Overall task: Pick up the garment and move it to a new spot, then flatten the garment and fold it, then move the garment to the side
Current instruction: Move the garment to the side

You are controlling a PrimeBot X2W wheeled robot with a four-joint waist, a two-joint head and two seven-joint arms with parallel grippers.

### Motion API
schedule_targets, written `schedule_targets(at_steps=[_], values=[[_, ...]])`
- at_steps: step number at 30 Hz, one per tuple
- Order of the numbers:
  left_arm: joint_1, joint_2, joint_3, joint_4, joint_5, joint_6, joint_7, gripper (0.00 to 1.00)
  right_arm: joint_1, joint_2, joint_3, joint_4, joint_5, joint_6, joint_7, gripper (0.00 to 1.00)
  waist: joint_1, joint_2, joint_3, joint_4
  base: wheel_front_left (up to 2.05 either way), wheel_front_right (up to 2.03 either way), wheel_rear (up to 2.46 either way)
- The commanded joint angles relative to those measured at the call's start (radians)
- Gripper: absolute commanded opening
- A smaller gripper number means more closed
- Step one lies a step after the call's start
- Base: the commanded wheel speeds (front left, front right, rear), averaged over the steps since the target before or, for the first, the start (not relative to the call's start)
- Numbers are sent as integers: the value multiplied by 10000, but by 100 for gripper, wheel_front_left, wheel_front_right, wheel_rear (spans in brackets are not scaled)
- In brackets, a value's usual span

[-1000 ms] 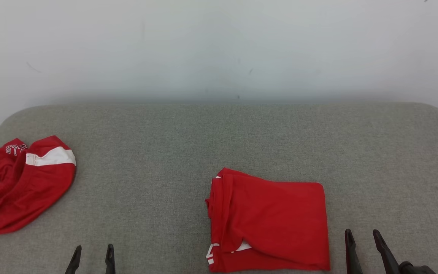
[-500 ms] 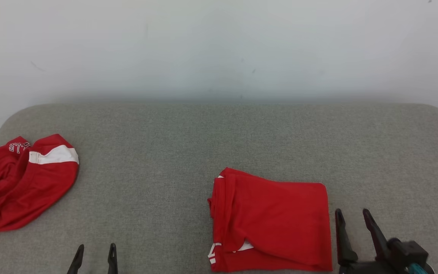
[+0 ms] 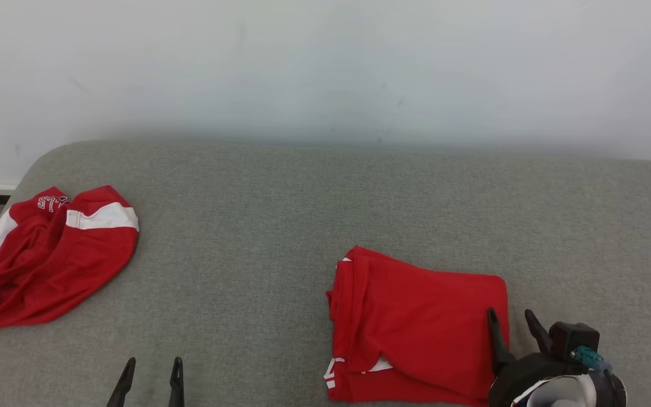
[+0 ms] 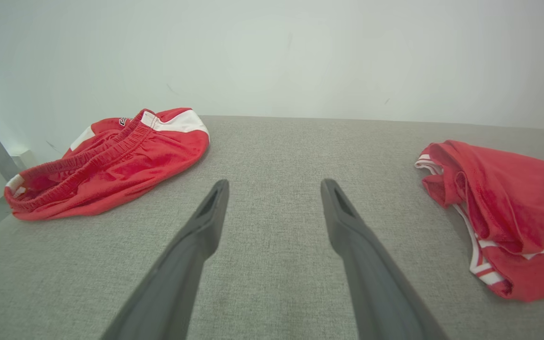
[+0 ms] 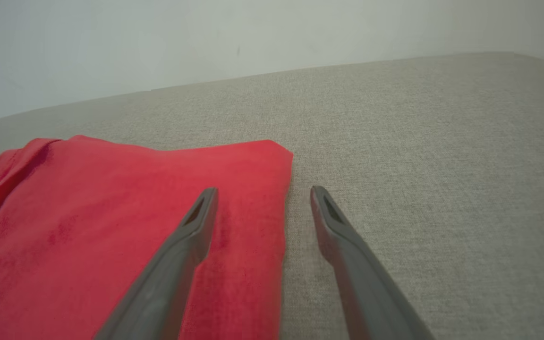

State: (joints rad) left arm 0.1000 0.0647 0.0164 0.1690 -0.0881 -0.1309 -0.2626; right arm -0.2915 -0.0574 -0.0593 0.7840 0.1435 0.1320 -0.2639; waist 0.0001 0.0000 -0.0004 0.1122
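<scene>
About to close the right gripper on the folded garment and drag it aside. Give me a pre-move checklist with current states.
1. The right gripper is open: ok.
2. It straddles the right edge of the folded garment, one finger over cloth, the other over the grey cushion: ok.
3. Fingers low enough to catch every layer: cannot tell.
4. Fold holding together: ok, though the layers bunch at its left edge.
5. The left gripper is open, apart from both garments: ok.
6. The crumpled garment lies far left, apart from the folded one: ok.
</scene>
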Motion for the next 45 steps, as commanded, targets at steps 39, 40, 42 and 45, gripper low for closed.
schedule_targets(at_steps=[39,40,42,45], values=[[-850,-91,118,-267,-265,8,-31,100,-4018,-2405,3605,3241,2542,-7,21,0,-1,0,1451,-632,0,0,0],[-850,-91,118,-267,-265,8,-31,100,-4018,-2405,3605,3241,2542,-7,21,0,-1,0,1451,-632,0,0,0],[-1075,-35,79,-387,-284,8,-31,100,-4534,-2764,3856,3163,2524,-7,136,0,-1,0,1836,-704,0,0,0],[-1459,59,-4,-613,-321,8,-32,100,-5298,-3383,4169,3113,2462,-7,253,0,-1,0,2432,-775,0,0,0]])
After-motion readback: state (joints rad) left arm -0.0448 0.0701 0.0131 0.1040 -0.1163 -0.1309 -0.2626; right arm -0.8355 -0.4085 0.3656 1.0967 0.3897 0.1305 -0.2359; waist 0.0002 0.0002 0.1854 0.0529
